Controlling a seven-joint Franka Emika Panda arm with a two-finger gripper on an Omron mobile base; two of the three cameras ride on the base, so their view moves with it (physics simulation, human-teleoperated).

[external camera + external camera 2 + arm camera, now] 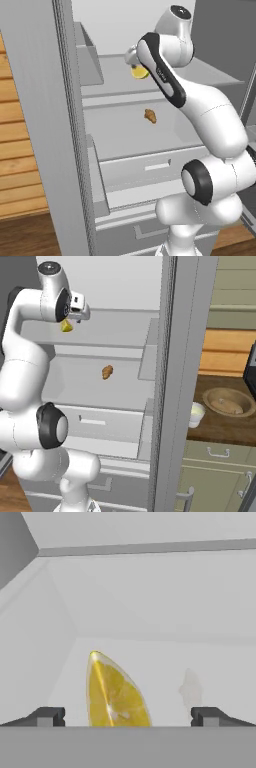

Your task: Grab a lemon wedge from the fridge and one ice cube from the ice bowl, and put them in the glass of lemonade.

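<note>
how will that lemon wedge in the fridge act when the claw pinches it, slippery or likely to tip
The lemon wedge looks small, so probably light. Its glossy flesh and curved rind suggest it could slip or squirt sideways under a pinch. It rests on its curved rind between the open claw fingertips, so a one-sided nudge may tip it over on the fridge shelf.

We see our white arm [210,125] rising from the lower right of the left base view, bending at a dark-banded elbow and reaching up toward the upper middle of the frame. In the hand view our gripper [127,716] has its jaws spread wide, fingertips [47,716] low at the left and right, gripping nothing.
</note>
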